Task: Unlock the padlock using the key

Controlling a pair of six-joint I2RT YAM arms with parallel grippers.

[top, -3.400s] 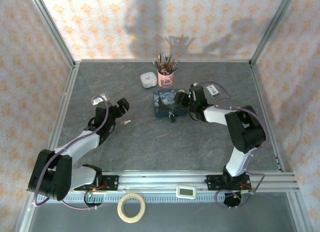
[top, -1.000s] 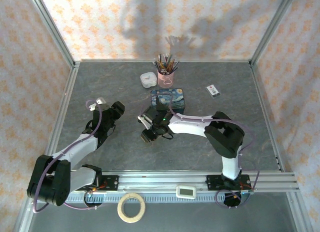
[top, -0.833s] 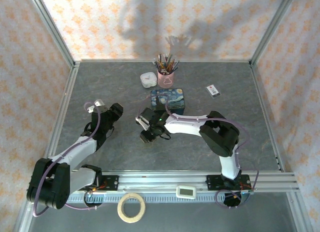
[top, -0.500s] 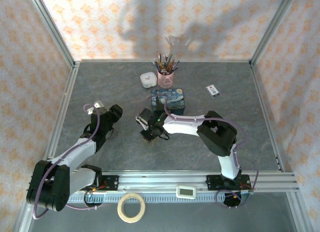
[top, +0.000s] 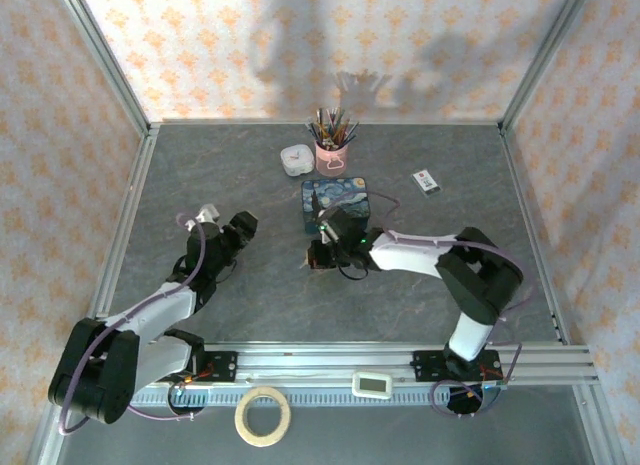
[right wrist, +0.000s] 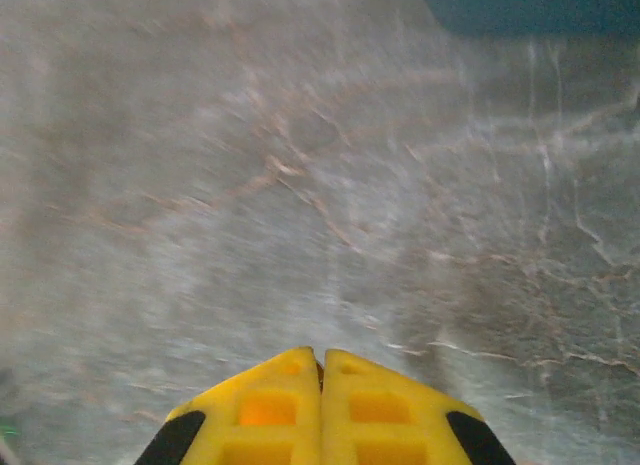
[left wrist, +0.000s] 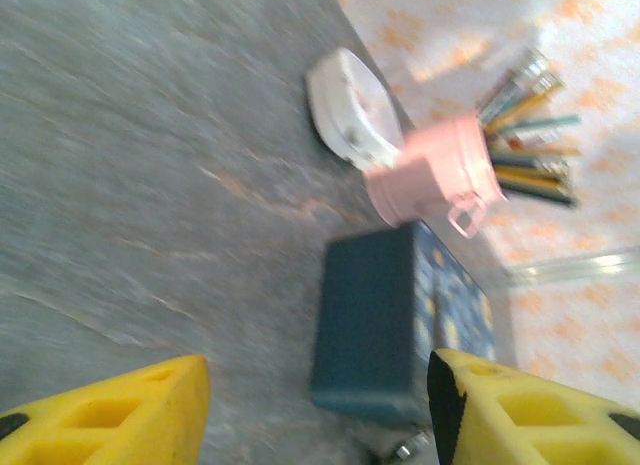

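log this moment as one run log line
left gripper: open, empty | right gripper: shut, over table in front of blue tin | key hold: cannot tell

The work surface is a grey, stone-veined tabletop (top: 230, 175), enclosed by patterned walls on three sides. Four items are set on its far half. A pink cup of pencils (top: 331, 158) is placed upright, with a small white case (top: 293, 160) just beside it on the left. A blue starry-night tin (top: 336, 201) is laid flat nearer the middle. A white-and-black card (top: 427, 182) is laid well apart to the right. A roll of tape (top: 241, 417) is laid flat at the near edge.
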